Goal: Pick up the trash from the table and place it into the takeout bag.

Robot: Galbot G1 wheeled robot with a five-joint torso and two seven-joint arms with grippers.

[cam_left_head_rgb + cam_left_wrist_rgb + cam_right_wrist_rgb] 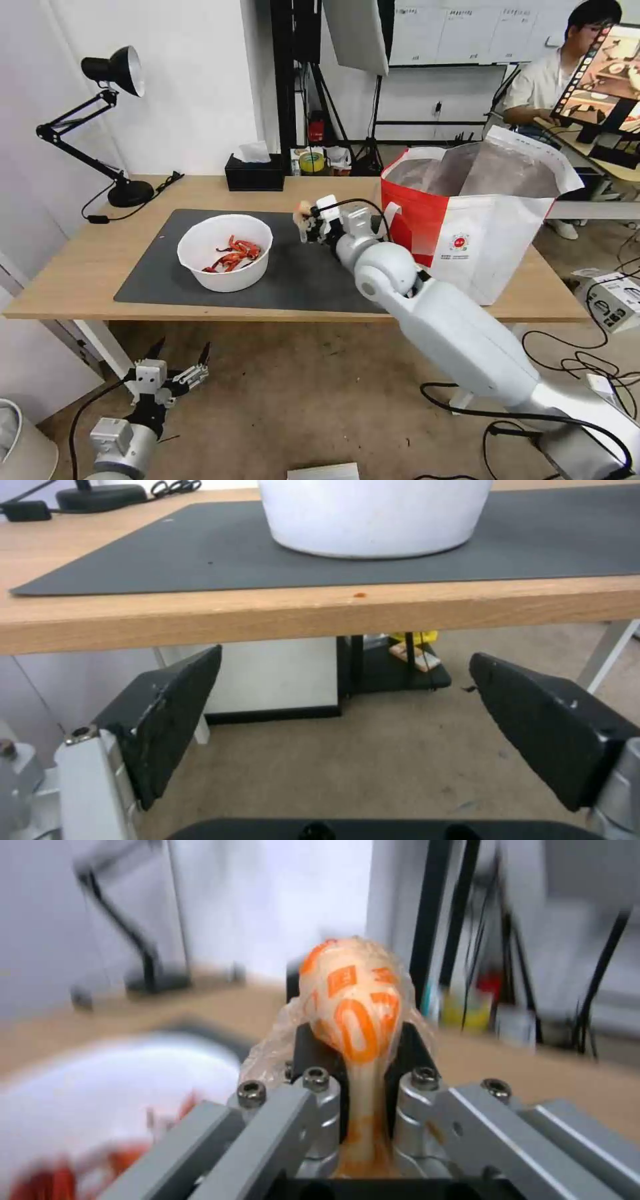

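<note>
My right gripper (308, 220) is shut on a tan plastic-wrapped lump (302, 211) with orange print (353, 1010), held above the dark mat (293, 273) between the bowl and the bag. The white round bowl (225, 251) with red-orange shells stands on the mat's left part; its base (373, 515) shows in the left wrist view. At the table's right end the white-and-red takeout bag (477, 230) stands upright with its foil-lined mouth gaping. My left gripper (179, 363) hangs open below the front edge of the table (80, 280).
A black tissue box (254, 173) sits at the table's back edge, and a black desk lamp (100, 127) stands at the back left. Cables and a small box (617, 297) lie on the floor to the right. A white bin (20, 440) is at the lower left.
</note>
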